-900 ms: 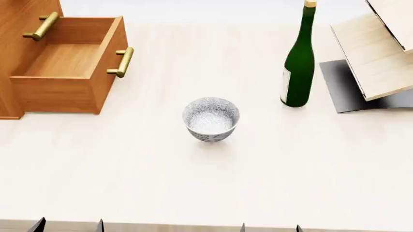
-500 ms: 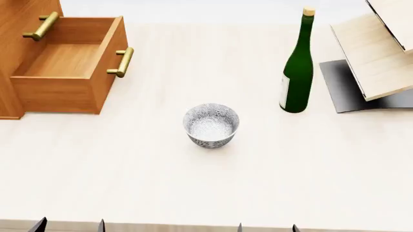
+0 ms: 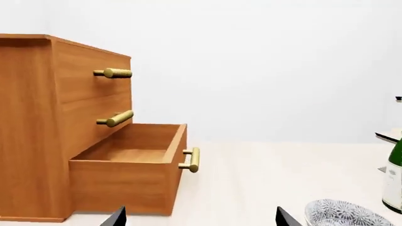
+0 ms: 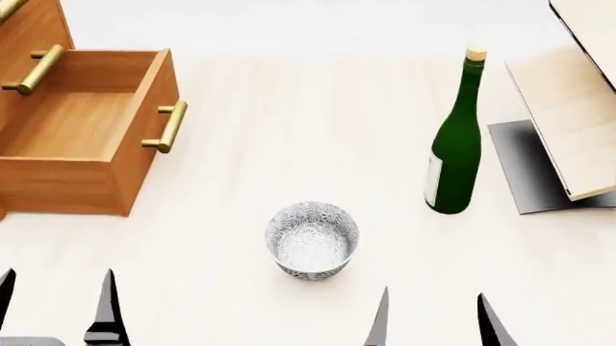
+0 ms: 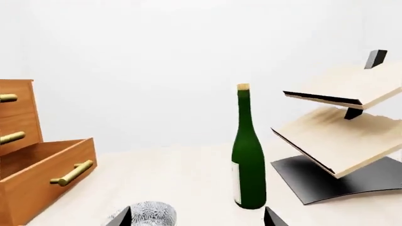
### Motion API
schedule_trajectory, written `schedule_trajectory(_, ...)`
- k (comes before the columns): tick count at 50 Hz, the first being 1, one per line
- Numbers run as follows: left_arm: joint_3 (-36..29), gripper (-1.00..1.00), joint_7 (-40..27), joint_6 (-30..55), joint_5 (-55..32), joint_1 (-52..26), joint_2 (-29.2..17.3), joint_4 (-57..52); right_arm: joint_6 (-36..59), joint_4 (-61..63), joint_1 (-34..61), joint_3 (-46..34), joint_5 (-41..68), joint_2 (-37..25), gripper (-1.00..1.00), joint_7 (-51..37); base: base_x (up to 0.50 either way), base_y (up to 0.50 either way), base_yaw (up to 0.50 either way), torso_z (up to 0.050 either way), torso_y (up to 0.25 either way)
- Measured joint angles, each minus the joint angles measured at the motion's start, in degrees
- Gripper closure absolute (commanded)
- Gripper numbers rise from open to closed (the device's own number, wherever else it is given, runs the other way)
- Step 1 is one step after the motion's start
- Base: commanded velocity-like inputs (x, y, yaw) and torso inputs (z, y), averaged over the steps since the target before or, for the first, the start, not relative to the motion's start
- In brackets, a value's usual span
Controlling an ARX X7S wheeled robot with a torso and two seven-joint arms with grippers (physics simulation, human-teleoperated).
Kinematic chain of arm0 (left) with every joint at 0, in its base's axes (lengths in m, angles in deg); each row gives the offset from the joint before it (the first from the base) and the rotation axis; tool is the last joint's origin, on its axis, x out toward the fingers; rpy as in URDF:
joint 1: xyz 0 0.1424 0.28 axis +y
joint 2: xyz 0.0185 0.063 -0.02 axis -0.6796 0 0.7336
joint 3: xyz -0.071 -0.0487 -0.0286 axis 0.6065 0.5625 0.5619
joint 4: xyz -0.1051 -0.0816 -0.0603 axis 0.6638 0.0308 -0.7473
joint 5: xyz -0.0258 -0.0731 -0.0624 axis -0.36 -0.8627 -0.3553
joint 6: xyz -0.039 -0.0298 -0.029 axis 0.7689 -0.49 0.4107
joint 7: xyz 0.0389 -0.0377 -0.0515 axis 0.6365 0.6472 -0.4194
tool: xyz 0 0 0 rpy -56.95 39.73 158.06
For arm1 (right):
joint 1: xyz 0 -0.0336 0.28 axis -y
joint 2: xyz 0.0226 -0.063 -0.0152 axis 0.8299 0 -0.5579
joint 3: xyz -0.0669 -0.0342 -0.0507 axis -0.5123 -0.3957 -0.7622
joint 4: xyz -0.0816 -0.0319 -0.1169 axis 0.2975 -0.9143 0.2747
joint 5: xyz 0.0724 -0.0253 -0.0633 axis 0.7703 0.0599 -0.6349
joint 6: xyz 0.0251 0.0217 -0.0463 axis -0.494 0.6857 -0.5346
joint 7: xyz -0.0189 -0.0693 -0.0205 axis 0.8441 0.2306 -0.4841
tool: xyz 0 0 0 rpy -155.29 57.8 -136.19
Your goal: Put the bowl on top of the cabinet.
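Note:
The bowl, white with grey-blue speckle, stands upright on the pale table, in front of both grippers and between them. It also shows in the left wrist view, bowl, and the right wrist view, bowl. The orange-brown cabinet stands at the far left with its lowest drawer pulled out and empty; cabinet shows its flat top edge. My left gripper is open and holds nothing, near the table's front left. My right gripper is open and holds nothing, just right of the bowl.
A green wine bottle stands upright to the right of the bowl and further back. A pale plywood rack on a dark grey base fills the far right. The brass handle juts from the open drawer.
Both grippers' fingertips reach further into the head view. That view has shifted, so the bowl, bottle and cabinet sit lower in it. The bowl stays where it was on the table.

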Motion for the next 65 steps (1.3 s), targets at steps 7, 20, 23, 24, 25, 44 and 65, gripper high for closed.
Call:
schedule_trajectory(7, 0.3, -1.0, -0.5, 5.9, -2.3, -0.1, -1.3, -7.9, 6.5, 10.3, 0.2, 1.6, 3.6, -2.2, -1.0, -1.8, 0.5, 0.0, 0.0, 0.0, 0.0)
schedule_trajectory(20, 0.4, -1.0, -0.8, 8.4, -4.2, 1.1, -3.0, -15.1, 8.7, 20.0, -1.7, 3.1, 7.1, -5.4, -1.0, -2.2, 0.5, 0.0, 0.0, 0.0, 0.0)
schedule_trajectory(23, 0.5, -1.0, -0.9, 8.6, -4.5, 1.2, -3.2, -15.7, 8.8, 20.9, -1.9, 3.1, 7.4, -5.8, -1.0, -2.4, 0.5, 0.0, 0.0, 0.0, 0.0)
schedule_trajectory(24, 0.5, -1.0, -0.9, 8.6, -4.6, 1.3, -3.2, -15.9, 8.8, 21.2, -2.0, 3.1, 7.5, -5.9, -1.0, -2.4, 0.5, 0.0, 0.0, 0.0, 0.0)
schedule_trajectory(25, 0.5, -1.0, -1.0, 8.6, -4.7, 1.3, -3.3, -16.1, 8.8, 21.4, -2.1, 3.1, 7.6, -6.1, -1.0, -2.5, 0.5, 0.0, 0.0, 0.0, 0.0)
schedule_trajectory(44, 0.8, -1.0, -1.7, 8.7, -6.4, 1.6, -4.0, -17.0, 7.4, 23.0, -2.9, 2.2, 7.6, -7.6, -1.0, -3.4, 0.5, 0.0, 0.0, 0.0, 0.001)
schedule_trajectory(65, 1.2, -1.0, -1.4, 6.9, -10.4, 2.2, -5.5, -17.2, 3.9, 21.8, -3.9, -0.5, 3.4, -8.6, -1.0, -4.4, 0.31, 0.0, 0.0, 0.038, 0.0)
